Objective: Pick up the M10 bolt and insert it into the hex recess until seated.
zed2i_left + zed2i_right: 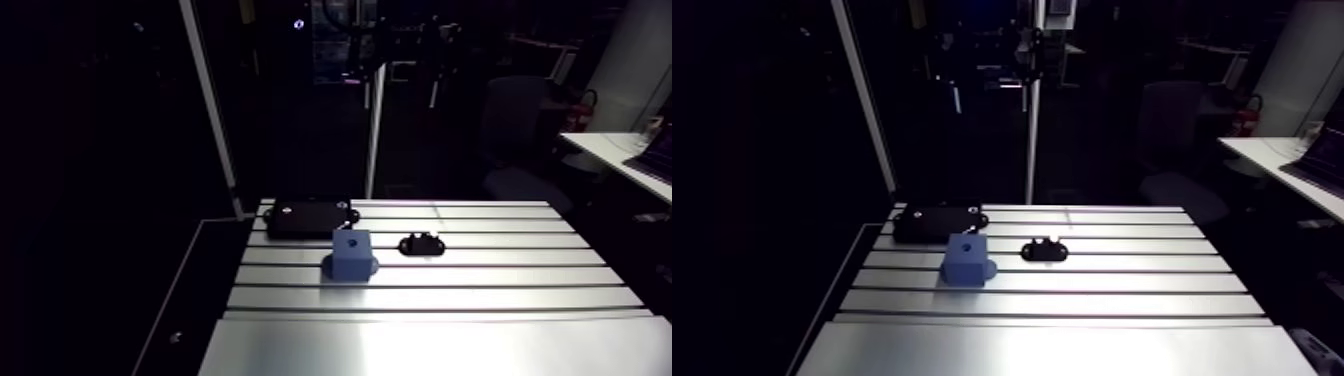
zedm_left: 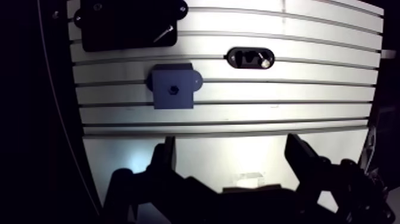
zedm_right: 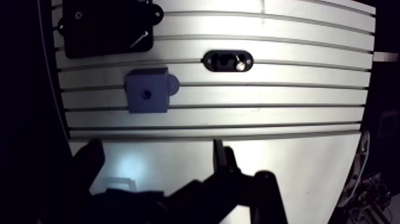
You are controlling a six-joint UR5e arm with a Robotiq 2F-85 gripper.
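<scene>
The tool [image 2: 232,146] hangs above the near, bare part of the worktop [image 1: 480,300]. Its two fingers [image 2: 166,158] stand wide apart and there is nothing between them, so it is released. All the things lie farther away, well apart from the tool. At the far left of the worktop there is a flat black plate [image 1: 308,216]. In the wrist view a slim bright piece [image 2: 165,33] lies slanted on the right part of this plate. By its shape it is most likely the bolt, but I cannot tell this for sure. Just in front of the plate, a little nearer, stands a blue block [image 1: 351,255] with a small dark hole [image 2: 174,89] in its top face. Whether the hole is hexagonal cannot be seen. To the right of the block, apart from it, lies a small black oval holder [image 1: 421,244] with a small shiny spot inside it.
</scene>
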